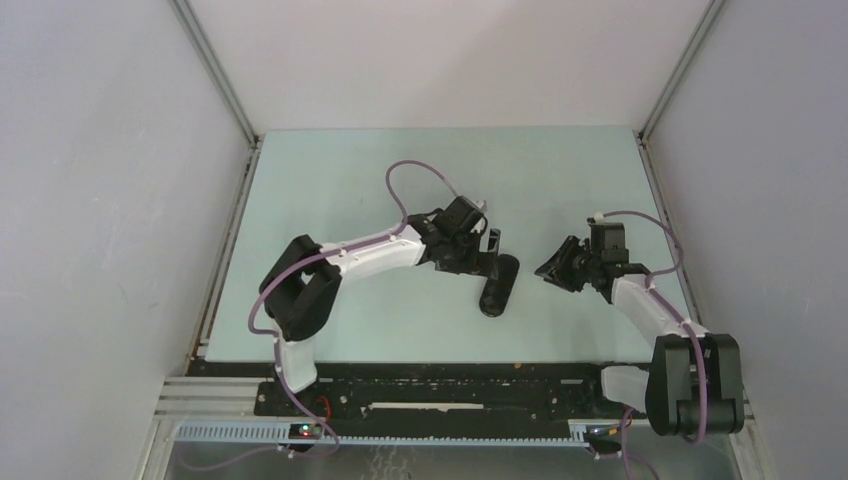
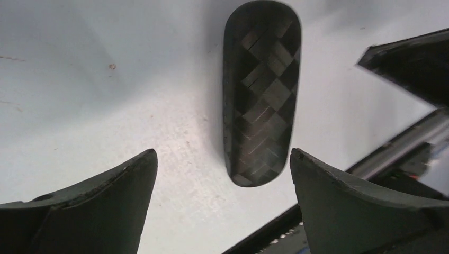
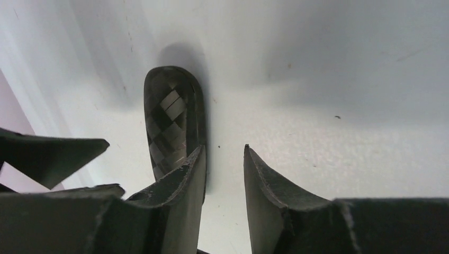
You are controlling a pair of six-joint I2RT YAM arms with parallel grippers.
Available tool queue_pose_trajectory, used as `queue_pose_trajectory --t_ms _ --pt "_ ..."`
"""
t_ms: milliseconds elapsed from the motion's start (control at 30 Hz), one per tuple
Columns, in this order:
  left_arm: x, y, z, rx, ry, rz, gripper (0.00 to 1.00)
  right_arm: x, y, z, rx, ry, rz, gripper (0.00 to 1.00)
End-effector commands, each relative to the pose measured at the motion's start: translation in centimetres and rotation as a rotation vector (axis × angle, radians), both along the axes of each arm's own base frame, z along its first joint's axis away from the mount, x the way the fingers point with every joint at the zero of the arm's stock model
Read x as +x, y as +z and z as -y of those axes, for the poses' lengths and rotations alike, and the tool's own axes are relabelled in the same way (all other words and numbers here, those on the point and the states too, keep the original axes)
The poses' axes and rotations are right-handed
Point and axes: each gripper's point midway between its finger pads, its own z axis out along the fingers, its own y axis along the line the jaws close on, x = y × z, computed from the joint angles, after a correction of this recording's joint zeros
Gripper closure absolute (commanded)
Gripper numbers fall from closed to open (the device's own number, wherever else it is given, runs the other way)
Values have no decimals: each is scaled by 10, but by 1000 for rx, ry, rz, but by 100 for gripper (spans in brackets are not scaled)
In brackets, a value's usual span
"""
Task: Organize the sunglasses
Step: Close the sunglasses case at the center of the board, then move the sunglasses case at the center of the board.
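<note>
Pale green table (image 1: pixel 330 200) sits between white walls (image 1: pixel 100 200). On the left, the left arm (image 1: pixel 370 255) bends at the elbow near its base, then stretches flat to the right, toward the middle of the table. The left pincer (image 2: pixel 222 156) points down, spread wide, holding nothing. The black case (image 2: pixel 262 90) lies shut and flat on the table just under it, not touching the fingers (image 2: pixel 122 196). We cannot see the sunglasses in any view. Right of the case, the right pincer (image 3: pixel 223 151) hangs low with a narrow gap and nothing in it. One finger is by the end of the case; we cannot tell if they touch. The right arm (image 1: pixel 650 305) leans up and left from the near right corner.
</note>
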Motion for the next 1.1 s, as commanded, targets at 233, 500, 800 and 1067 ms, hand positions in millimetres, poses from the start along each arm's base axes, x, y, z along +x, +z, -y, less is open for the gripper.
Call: queue_pose_trajectory --t_ms 233,500,800,1067 --pt "10 -3 34 149 -102 159 0 5 19 44 -42 -162 52 52" --pt "13 -22 54 244 -119 169 0 2 18 44 -35 -155 52 52" --pt "-1 -43 55 365 -130 191 4 3 17 43 -26 -151 54 52" --pt "-5 -58 57 379 -141 173 28 3 16 41 -14 -146 52 52"
